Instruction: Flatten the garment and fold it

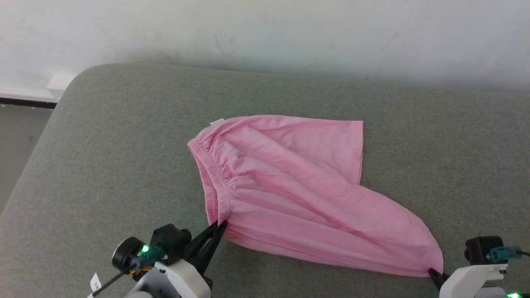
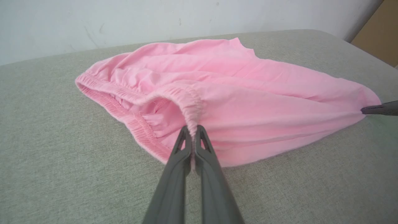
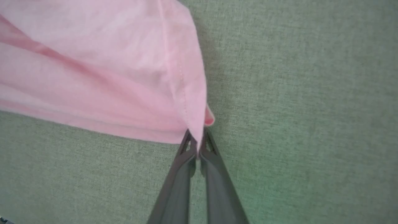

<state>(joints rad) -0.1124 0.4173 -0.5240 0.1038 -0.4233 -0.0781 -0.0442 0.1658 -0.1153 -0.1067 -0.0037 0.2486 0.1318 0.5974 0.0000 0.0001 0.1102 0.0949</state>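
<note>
The garment (image 1: 290,186) lies spread on a grey-green fabric-covered surface (image 1: 103,145), near the middle of the surface and toward its near edge in the head view. It is a light pink, thin cloth piece. Its gathered elastic waistband (image 1: 209,174) faces the robot's left, and its hem faces the right. A small white tag (image 1: 217,121) shows at the far end of the waistband.

The left gripper (image 1: 221,227) is at the near end of the waistband. Its two dark fingers are closed together with a fold of the elastic band pinched between the tips. In the left wrist view the band rises in an arch from the surface to the fingertips.

The right gripper (image 1: 432,273) is at the near right corner of the hem. Its fingers are closed, and the stitched corner of the cloth is clamped between the tips. In the right wrist view a small pink fold protrudes just beside the tips.

The near edge of the cloth runs drawn out between the two grippers, with long creases along it. The far panel lies flat on the surface with shallow wrinkles. A pale wall (image 1: 265,29) stands behind the surface.
</note>
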